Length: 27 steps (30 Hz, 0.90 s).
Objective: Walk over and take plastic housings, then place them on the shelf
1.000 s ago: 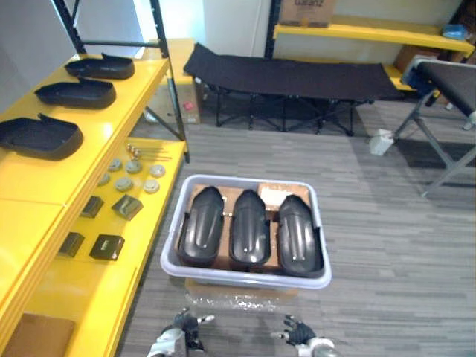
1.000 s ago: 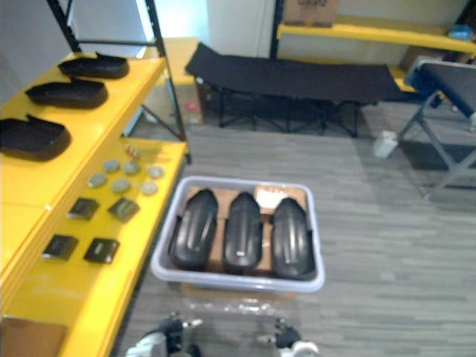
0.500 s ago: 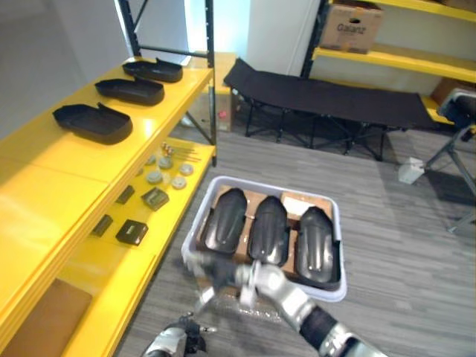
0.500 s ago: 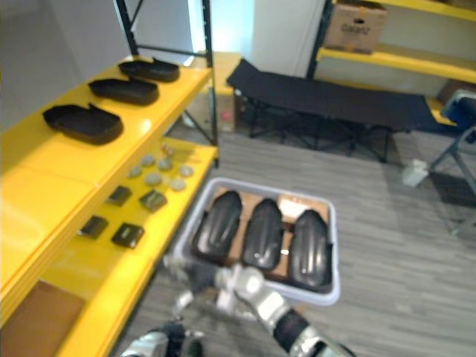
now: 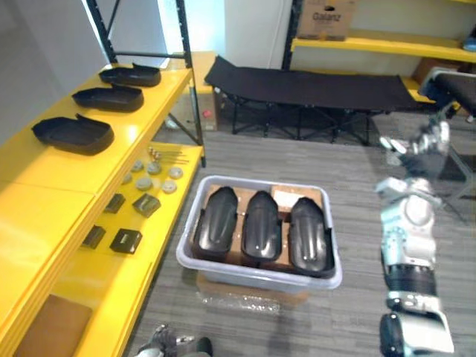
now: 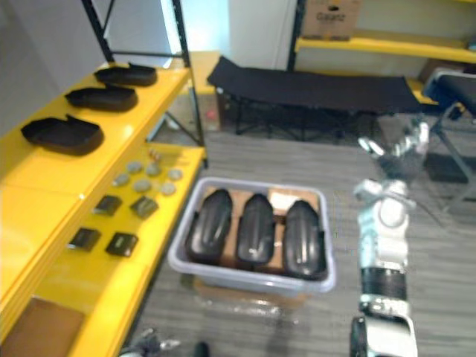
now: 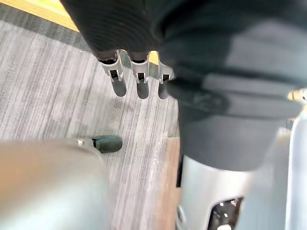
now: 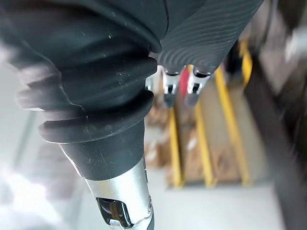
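Observation:
Three black plastic housings (image 5: 262, 224) lie side by side in a pale grey bin (image 5: 256, 274) on the floor in front of me. Three more black housings (image 5: 71, 134) rest on the top level of the yellow shelf (image 5: 44, 178) to the left. My right hand (image 5: 422, 141) is raised to the right of the bin, well above the floor, fingers spread and holding nothing; its straight fingers (image 8: 171, 91) show in the right wrist view. My left hand (image 5: 167, 342) hangs low at the near edge, fingers (image 7: 139, 84) straight and empty.
The shelf's lower level carries small dark blocks (image 5: 145, 204) and round discs (image 5: 152, 169). A cardboard box (image 5: 253, 288) sits under the bin. A black folding cot (image 5: 312, 85) stands behind, with a far yellow shelf holding a carton (image 5: 323, 18).
The camera has shifted. My right arm swung from in front of the bin's near edge up and out to the right. The left hand stays low.

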{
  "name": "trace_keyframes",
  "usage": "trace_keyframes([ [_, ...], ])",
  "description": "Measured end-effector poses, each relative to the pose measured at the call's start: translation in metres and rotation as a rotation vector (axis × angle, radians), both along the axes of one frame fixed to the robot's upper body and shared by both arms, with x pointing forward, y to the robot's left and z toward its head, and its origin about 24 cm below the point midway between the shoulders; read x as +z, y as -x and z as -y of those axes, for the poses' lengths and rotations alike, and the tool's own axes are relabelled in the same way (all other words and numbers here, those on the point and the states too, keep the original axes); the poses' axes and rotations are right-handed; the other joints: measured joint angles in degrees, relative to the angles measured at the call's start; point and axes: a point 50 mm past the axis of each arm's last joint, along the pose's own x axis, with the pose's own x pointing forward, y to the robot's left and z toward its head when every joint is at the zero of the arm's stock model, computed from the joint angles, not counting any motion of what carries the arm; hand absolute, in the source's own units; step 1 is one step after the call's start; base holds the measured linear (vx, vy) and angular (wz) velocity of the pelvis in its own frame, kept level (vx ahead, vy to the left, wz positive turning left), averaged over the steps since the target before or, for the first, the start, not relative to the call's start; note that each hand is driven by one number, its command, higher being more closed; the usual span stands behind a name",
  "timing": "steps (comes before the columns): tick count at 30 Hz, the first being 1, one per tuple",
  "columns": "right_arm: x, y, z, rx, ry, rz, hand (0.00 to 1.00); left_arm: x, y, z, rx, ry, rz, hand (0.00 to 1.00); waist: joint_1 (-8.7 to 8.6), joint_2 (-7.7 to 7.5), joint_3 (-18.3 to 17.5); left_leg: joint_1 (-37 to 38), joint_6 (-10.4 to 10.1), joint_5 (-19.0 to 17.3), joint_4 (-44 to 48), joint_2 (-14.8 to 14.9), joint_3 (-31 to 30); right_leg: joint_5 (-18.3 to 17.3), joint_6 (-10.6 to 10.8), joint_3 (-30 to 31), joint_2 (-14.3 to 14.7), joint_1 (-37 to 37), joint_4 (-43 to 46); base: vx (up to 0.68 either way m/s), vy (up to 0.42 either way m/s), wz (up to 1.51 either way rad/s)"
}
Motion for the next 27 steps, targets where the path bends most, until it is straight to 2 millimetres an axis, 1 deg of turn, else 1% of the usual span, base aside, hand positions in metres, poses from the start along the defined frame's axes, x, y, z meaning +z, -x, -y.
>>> trace_keyframes([
  [1,-0.016,0.001,0.009,-0.027,-0.023,-0.083,0.0,-0.001,0.008,-0.001,0.007,-0.001,-0.006,0.0,0.19,-0.5,0.4,-0.2,0.0,0.0,0.0,0.0,-0.1,0.0,-0.1,-0.1,0.0,0.0,-0.1,0.0,0.0,0.0],
  [2,-0.024,0.002,0.013,-0.042,-0.042,-0.117,0.0,-0.001,0.011,-0.002,0.005,-0.003,-0.013,0.0,0.52,-0.68,0.7,-0.2,0.0,0.0,0.0,0.0,-0.2,-0.1,-0.2,-0.1,0.0,0.0,-0.1,0.0,0.005,0.07],
  [3,-0.038,0.005,0.021,-0.075,-0.078,-0.176,0.0,-0.002,0.017,-0.003,0.009,-0.003,-0.021,0.0,1.14,-0.93,1.4,-0.6,0.0,0.0,0.0,0.0,-0.5,-0.2,-0.3,-0.3,0.1,-0.2,-0.1,-0.01,0.005,0.13],
  [4,-0.047,0.008,0.027,-0.103,-0.096,-0.214,0.0,-0.002,0.02,-0.004,0.009,-0.007,-0.016,0.0,1.56,-1.25,2.3,-1.6,0.0,0.1,0.0,0.0,-1.0,-0.2,-0.4,-0.8,0.1,-0.9,0.0,-0.02,0.006,0.17],
  [5,-0.049,0.009,0.03,-0.113,-0.107,-0.222,0.0,-0.001,0.02,-0.004,0.008,-0.009,-0.008,0.0,1.76,-1.44,2.9,-2.3,-0.1,0.2,0.0,0.0,-1.3,-0.2,-0.4,-1.0,0.2,-1.4,0.1,-0.03,0.008,0.21],
  [6,-0.049,0.01,0.034,-0.126,-0.131,-0.218,0.0,0.0,0.014,-0.005,0.004,-0.013,0.02,0.0,2.16,-1.65,4.6,-3.6,-0.1,0.7,0.1,0.4,-1.7,-0.2,-0.5,-1.3,0.3,-2.8,1.1,-0.05,0.007,0.17],
  [7,-0.044,0.008,0.035,-0.135,-0.141,-0.203,0.0,0.003,0.006,-0.005,-0.002,-0.02,0.059,0.0,2.94,-1.92,6.5,-5.4,-0.2,1.2,0.2,0.9,-2.1,-0.2,-0.5,-1.3,0.7,-4.8,2.3,-0.07,-0.002,0.17],
  [8,-0.04,0.005,0.036,-0.141,-0.143,-0.19,0.0,0.004,-0.001,-0.006,-0.005,-0.022,0.082,0.0,3.13,-2.12,7.8,-6.5,-0.3,1.2,1.1,1.1,-2.4,-0.3,-0.6,-1.4,0.8,-5.5,2.9,-0.09,-0.018,0.19],
  [9,-0.027,-0.002,0.034,-0.138,-0.159,-0.146,0.0,0.01,-0.016,-0.007,-0.005,-0.021,0.143,0.0,3.28,-2.56,10.6,-9.3,-0.3,0.9,3.5,1.7,-3.1,-0.4,-1.0,-1.6,1.3,-7.2,4.0,-0.12,-0.04,0.13],
  [10,-0.014,-0.009,0.031,-0.132,-0.176,-0.096,0.0,0.015,-0.03,-0.009,-0.023,-0.028,0.196,0.0,3.84,-2.96,13.0,-11.5,-0.5,0.5,5.4,2.6,-3.2,-0.4,-1.6,-1.6,1.8,-9.0,4.8,-0.09,-0.034,0.08],
  [11,-0.009,-0.012,0.03,-0.133,-0.175,-0.075,0.0,0.018,-0.038,-0.007,-0.038,-0.029,0.224,0.0,4.3,-3.17,14.1,-12.6,-0.7,0.3,6.3,2.9,-3.3,-0.5,-1.8,-1.5,2.0,-9.8,5.4,-0.09,-0.042,-0.02],
  [12,0.0,-0.014,0.031,-0.135,-0.166,-0.052,0.0,0.025,-0.054,-0.007,-0.049,-0.035,0.276,0.0,5.13,-3.29,16.0,-14.5,-0.9,-0.2,8.2,3.6,-3.5,-0.6,-2.0,-1.5,2.5,-11.0,6.3,-0.07,-0.034,0.02],
  [13,0.002,-0.014,0.031,-0.139,-0.165,-0.045,0.0,0.027,-0.061,-0.007,-0.051,-0.035,0.296,0.0,5.39,-3.33,16.8,-15.4,-0.9,-0.5,9.2,3.9,-3.7,-0.7,-2.1,-1.5,2.7,-11.6,6.7,-0.09,-0.044,0.07],
  [14,0.002,-0.014,0.031,-0.147,-0.166,-0.045,0.0,0.032,-0.073,-0.006,-0.061,-0.041,0.326,0.0,6.01,-3.4,17.9,-17.0,-1.1,-1.3,11.0,4.4,-4.5,-0.7,-2.2,-1.5,3.1,-12.4,7.3,-0.07,-0.031,0.09],
  [15,0.0,-0.013,0.031,-0.153,-0.166,-0.053,0.0,0.035,-0.08,-0.006,-0.063,-0.055,0.345,0.0,6.32,-3.48,18.1,-18.9,-1.3,-2.1,12.7,4.8,-4.7,-0.8,-2.4,-1.5,3.6,-13.4,7.7,-0.05,-0.019,0.08],
  [19,-0.003,-0.014,0.027,-0.172,-0.151,-0.077,0.0,0.042,-0.095,-0.008,-0.052,-0.088,0.384,0.0,6.26,-3.73,19.4,-22.7,-1.6,-4.0,16.5,5.9,-5.9,-1.5,-3.4,-1.5,4.5,-15.6,9.0,-0.01,-0.003,0.01],
  [22,-0.006,-0.012,0.028,-0.21,-0.156,-0.093,0.0,0.048,-0.105,-0.01,-0.047,-0.11,0.412,0.0,6.29,-3.9,20.7,-24.1,-1.7,-4.2,17.4,6.4,-6.3,-1.7,-3.7,-1.4,5.0,-16.5,9.5,0.0,0.002,0.03],
  [27,-0.012,-0.011,0.03,-0.242,-0.169,-0.119,0.0,0.048,-0.106,-0.01,-0.041,-0.125,0.412,0.0,6.24,-3.97,21.0,-24.0,-1.8,-4.1,17.4,6.6,-5.9,-1.7,-3.7,1.3,5.2,-17.3,9.9,0.02,0.013,-0.07],
])
